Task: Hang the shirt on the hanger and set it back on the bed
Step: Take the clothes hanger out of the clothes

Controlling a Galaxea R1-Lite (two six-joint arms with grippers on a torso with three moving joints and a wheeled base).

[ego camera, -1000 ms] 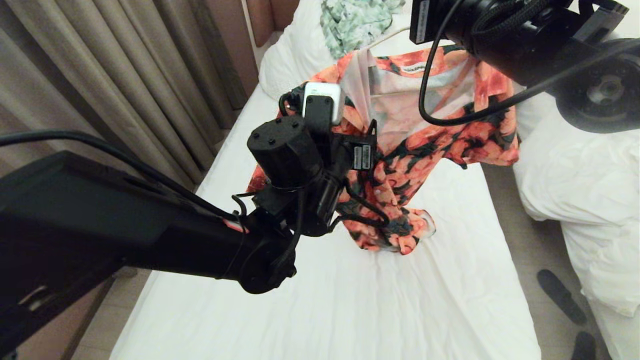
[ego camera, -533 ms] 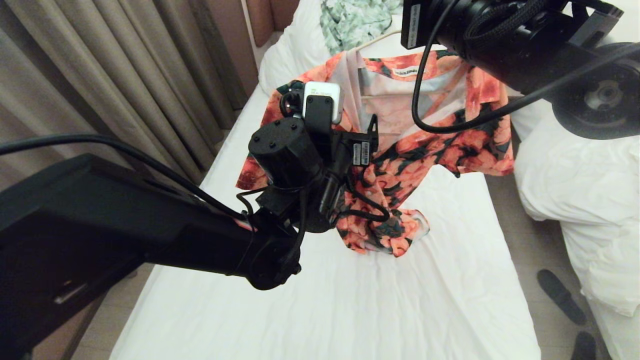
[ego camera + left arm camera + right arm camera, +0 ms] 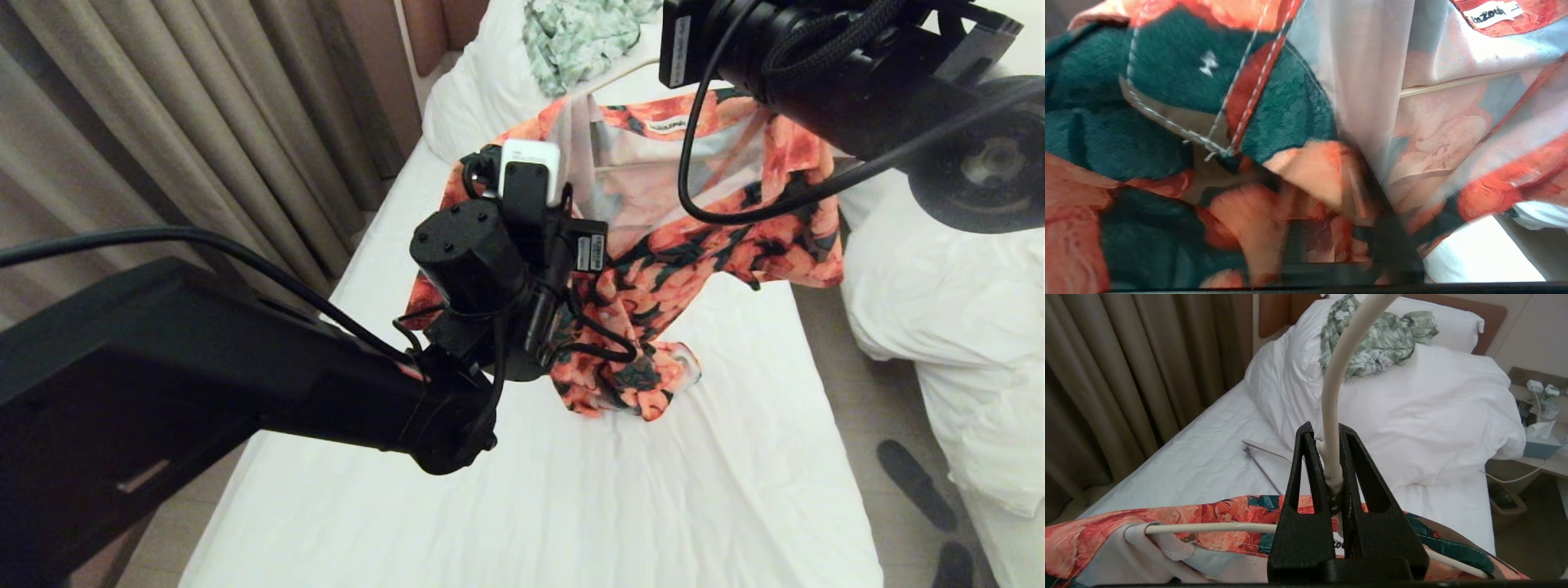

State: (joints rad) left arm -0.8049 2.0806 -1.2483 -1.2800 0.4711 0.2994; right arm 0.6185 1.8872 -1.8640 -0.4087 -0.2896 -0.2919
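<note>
The shirt [image 3: 710,245], orange-coral flowers on dark green, hangs open on the hanger [image 3: 620,69] above the bed [image 3: 571,506], its lower hem resting on the sheet. My right gripper [image 3: 1325,430] is shut on the hanger's twisted neck, and one cream arm [image 3: 1208,527] runs inside the shirt's shoulder [image 3: 1220,514]. My left arm [image 3: 490,269] reaches into the shirt's front panel on the curtain side. There my left gripper [image 3: 1347,245] is shut on bunched fabric, with the fingers mostly buried in cloth. The neck label [image 3: 1490,14] and hanger wire [image 3: 1453,83] show inside.
A pale green leaf-print garment [image 3: 580,37] lies on the pillows [image 3: 1412,396]. A second, grey-white hanger [image 3: 1265,451] lies on the sheet near them. Curtains [image 3: 204,122] stand along the left. A bed with a duvet [image 3: 955,310] and slippers [image 3: 914,482] are at the right.
My left gripper has closed on the shirt's front panel; its raised finger has swung in beside the white camera. The shirt has swayed slightly on the hanger. The right gripper keeps its grip.
</note>
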